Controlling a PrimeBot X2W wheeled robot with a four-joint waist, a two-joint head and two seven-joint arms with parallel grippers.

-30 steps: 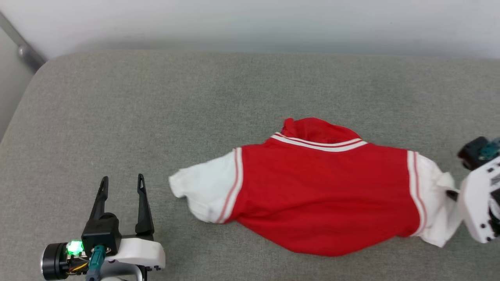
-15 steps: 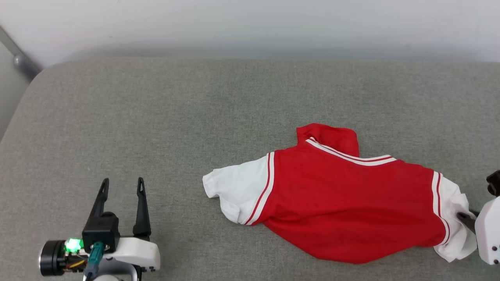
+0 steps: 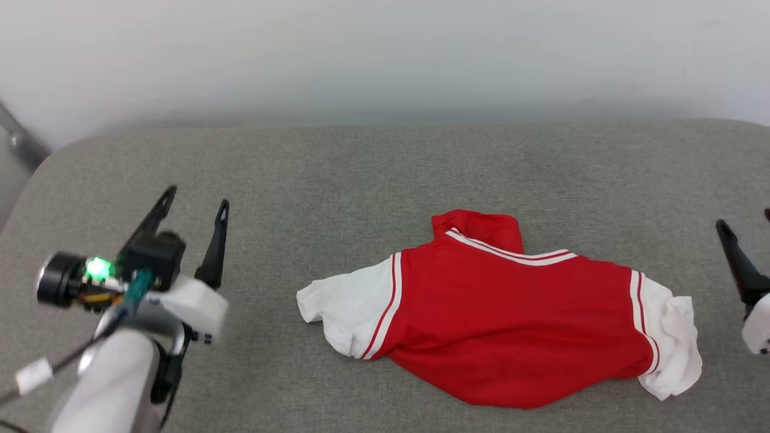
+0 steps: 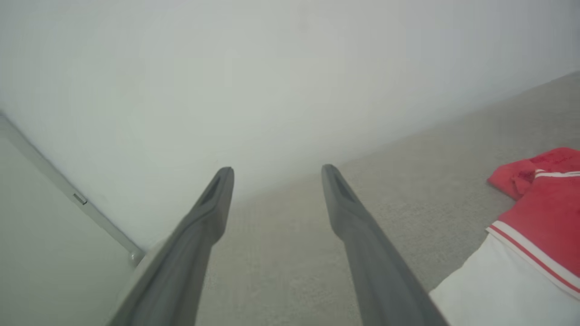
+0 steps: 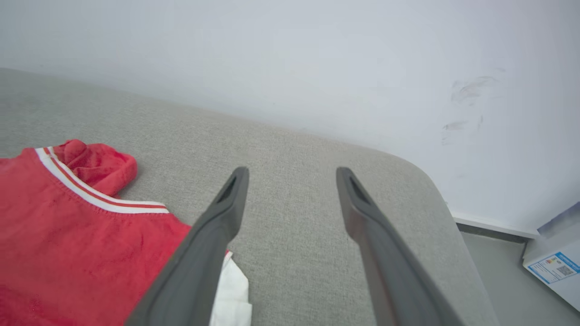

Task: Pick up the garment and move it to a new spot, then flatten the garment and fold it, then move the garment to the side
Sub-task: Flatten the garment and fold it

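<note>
Red cloth with white sleeves: the shirt [image 3: 511,325] lies on the grey fabric surface [image 3: 361,180], right of the middle and closer to the near edge than to the far one. Its body is fairly smooth, with a rounded, uneven near edge. At its far edge a small red flap [image 3: 481,228] sticks out past a band of white and red stripes. The sleeve [image 3: 346,310] pointing toward the left edge lies spread out. The sleeve [image 3: 674,343] toward the right edge is bunched and crumpled.

The left gripper [image 3: 198,197] hovers over the left part of the surface, well apart from the shirt, its two dark fingers spread wide with nothing between them. In its wrist view the spread sleeve shows at the lower right.

The right gripper [image 5: 292,171] is by the right edge, fingers likewise spread wide and empty over bare grey fabric. The crumpled sleeve [image 5: 233,290] lies just beside its left finger [image 5: 204,253]; they do not touch.

A pale wall [image 3: 385,54] stands behind the far edge, and a box with a blue label [image 5: 553,267] sits on the floor beyond the far right corner.
</note>
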